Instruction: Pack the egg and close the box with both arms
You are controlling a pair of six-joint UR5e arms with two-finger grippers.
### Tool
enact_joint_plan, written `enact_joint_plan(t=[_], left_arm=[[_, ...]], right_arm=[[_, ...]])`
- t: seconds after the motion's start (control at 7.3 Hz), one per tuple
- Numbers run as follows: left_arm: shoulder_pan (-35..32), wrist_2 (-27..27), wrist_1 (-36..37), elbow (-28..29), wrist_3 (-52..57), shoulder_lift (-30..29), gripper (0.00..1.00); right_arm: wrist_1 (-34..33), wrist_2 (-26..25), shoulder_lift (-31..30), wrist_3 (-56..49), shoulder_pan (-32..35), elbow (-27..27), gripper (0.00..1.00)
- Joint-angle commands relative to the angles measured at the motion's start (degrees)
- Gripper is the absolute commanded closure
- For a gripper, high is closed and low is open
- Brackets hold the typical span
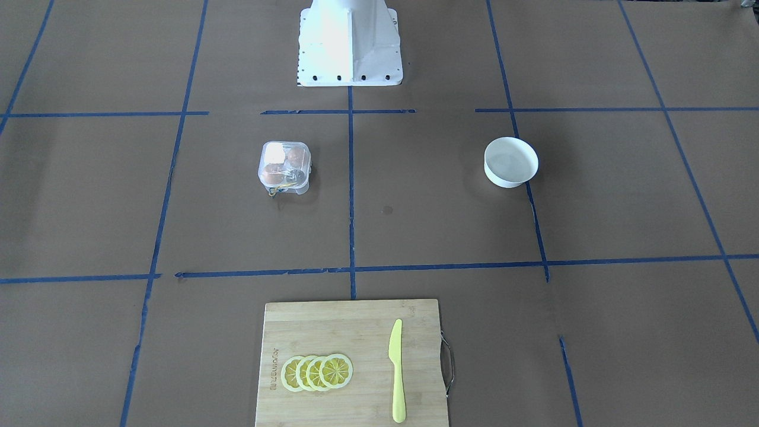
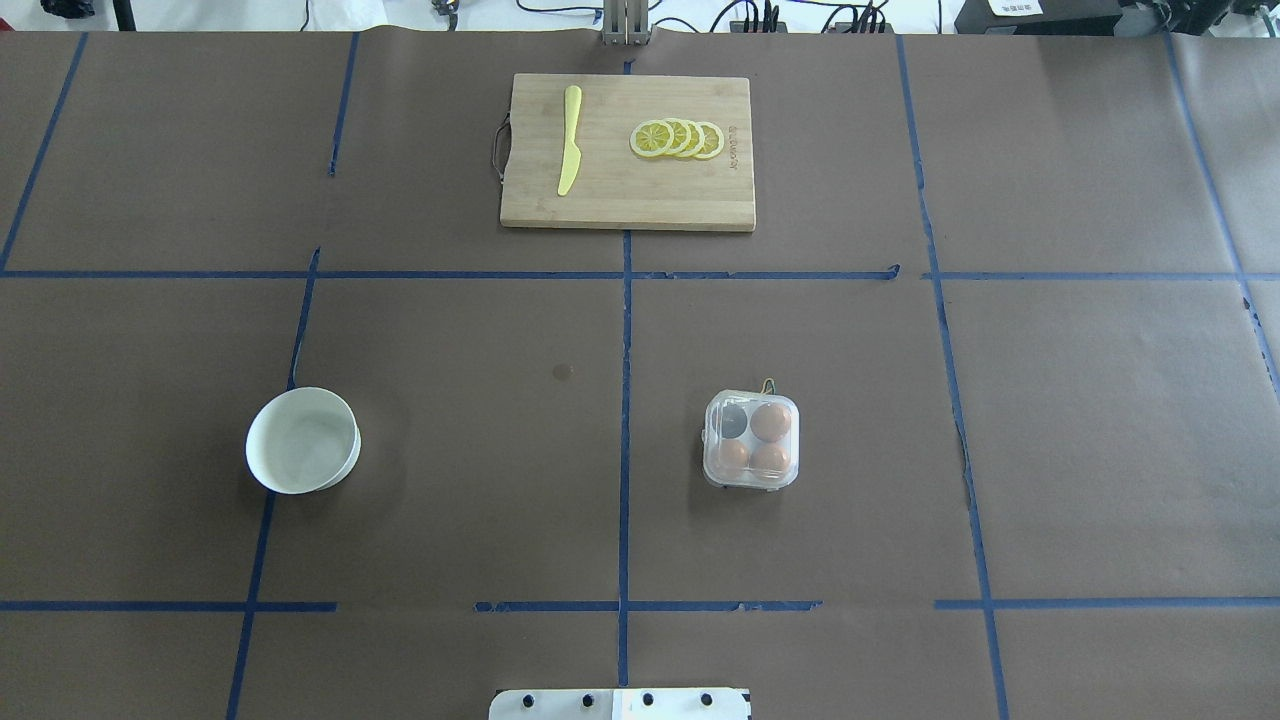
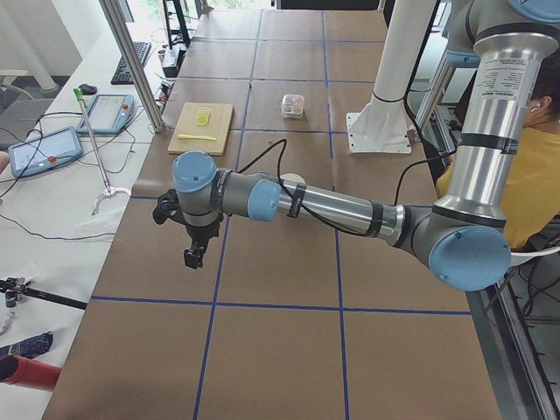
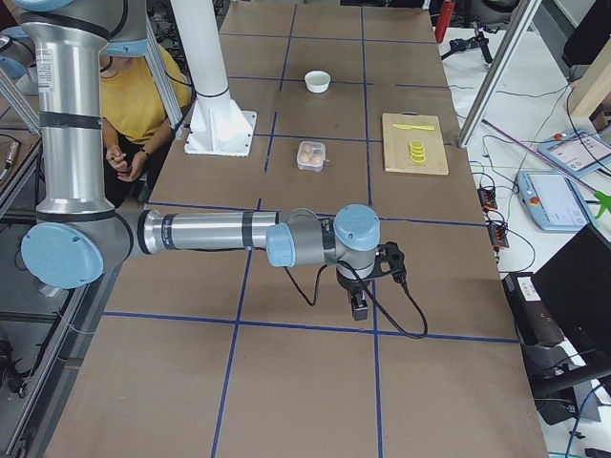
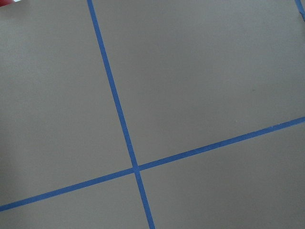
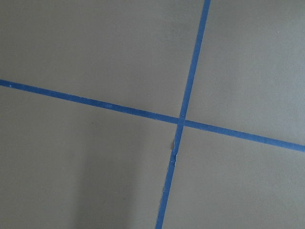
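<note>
The box (image 2: 751, 440) is sitting on the table, far away from both grippers. Three brown eggs are lying inside it. One egg (image 2: 770, 421) is filling a back corner, and two more are sitting in the cells beside it. The fourth cell is looking dark and empty. The lid seems to be lying shut over the eggs, but the clear plastic is making that hard to be sure of. The white bowl (image 2: 303, 441) is sitting empty, well apart from the box and far from the grippers too.

The left gripper (image 3: 192, 255) is hanging high over bare table near one end, with nothing close to it. The right gripper (image 4: 359, 307) is doing the same near the other end. Each one is showing up only small and dark from the side, so I cannot tell if its fingers are apart or together. The wrist cameras are showing only brown paper and blue tape lines under each gripper.

So the job is looking finished, or very close to it. The eggs are packed, the bowl has none left, and both arms are waiting far from the box. The only thing left would be checking that the lid is snapped down.
</note>
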Motion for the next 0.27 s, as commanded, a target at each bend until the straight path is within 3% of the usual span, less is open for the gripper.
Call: enact_joint_plan(t=[0.0, 0.14], left_arm=[[0.0, 0.1, 0.0, 2.5, 0.2, 0.7, 0.00], [-0.1, 0.1, 0.4, 2.6, 0.2, 1.0, 0.00]], right_arm=[[-0.1, 0.1, 0.2, 0.0, -0.2, -0.3, 0.00], [-0.8, 0.3, 0.4, 0.0, -0.2, -0.6, 0.00]])
